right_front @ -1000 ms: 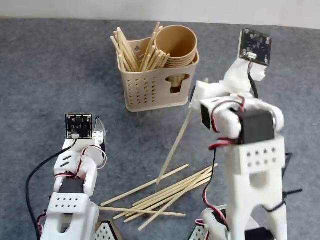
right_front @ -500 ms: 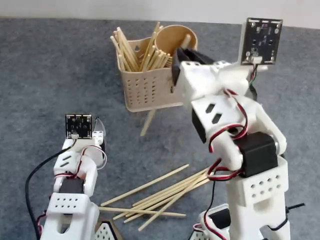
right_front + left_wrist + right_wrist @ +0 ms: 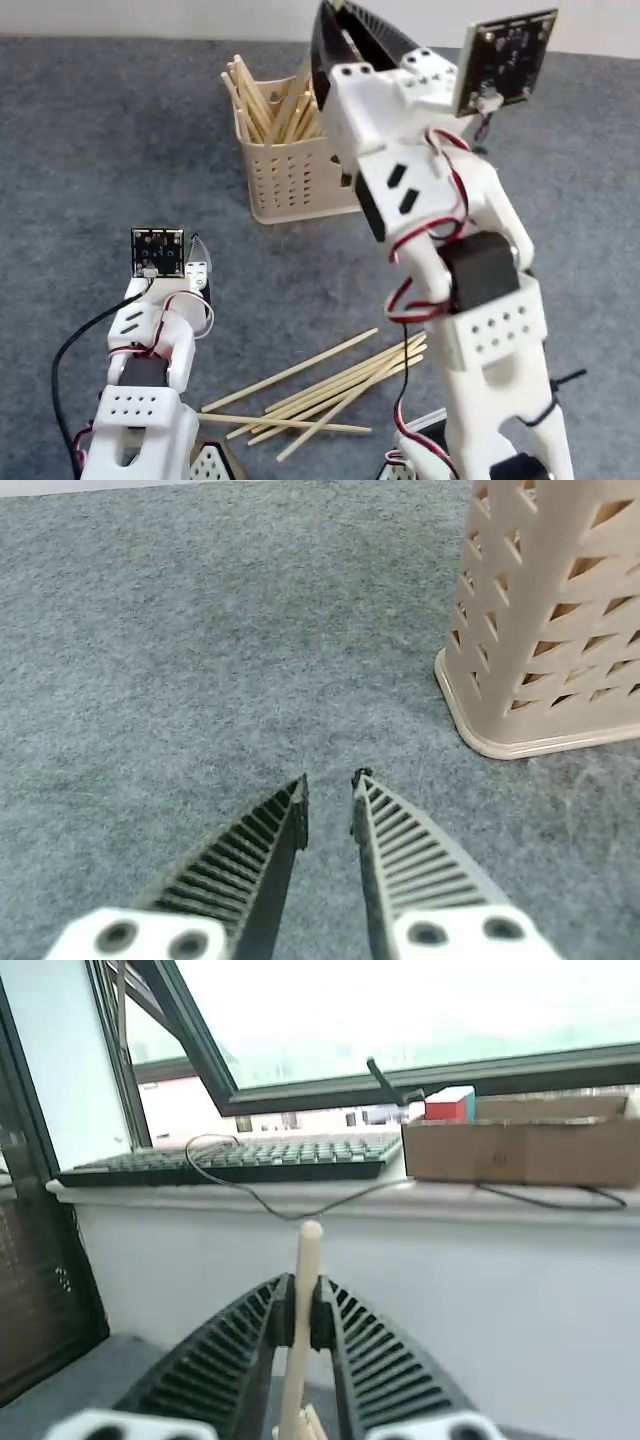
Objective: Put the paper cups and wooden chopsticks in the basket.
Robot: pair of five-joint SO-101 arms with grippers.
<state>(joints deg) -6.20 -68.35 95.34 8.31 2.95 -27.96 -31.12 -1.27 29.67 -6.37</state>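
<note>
The beige slotted basket [image 3: 290, 175] stands at the back of the grey mat with a bundle of wooden chopsticks [image 3: 262, 100] upright in its left part. My right gripper [image 3: 335, 25] is raised above the basket's right half and hides it. In the right wrist view the right gripper [image 3: 300, 1305] is shut on one chopstick [image 3: 303, 1360], which stands up between the fingers. Several loose chopsticks [image 3: 320, 385] lie fanned on the mat at the front. My left gripper [image 3: 330, 780] hovers low over bare mat, narrowly open and holding nothing, with the basket [image 3: 545, 630] just ahead of it.
The left arm [image 3: 150, 340] sits at the front left. The right arm's tall white body [image 3: 470, 300] stands over the mat's right side, beside the loose chopsticks. A wall and a window sill [image 3: 330, 1195] show behind the table.
The right arm, already holding one chopstick in the air in front of the basket, swung it up and left over the basket, now covering the cups. The left arm stayed still.
</note>
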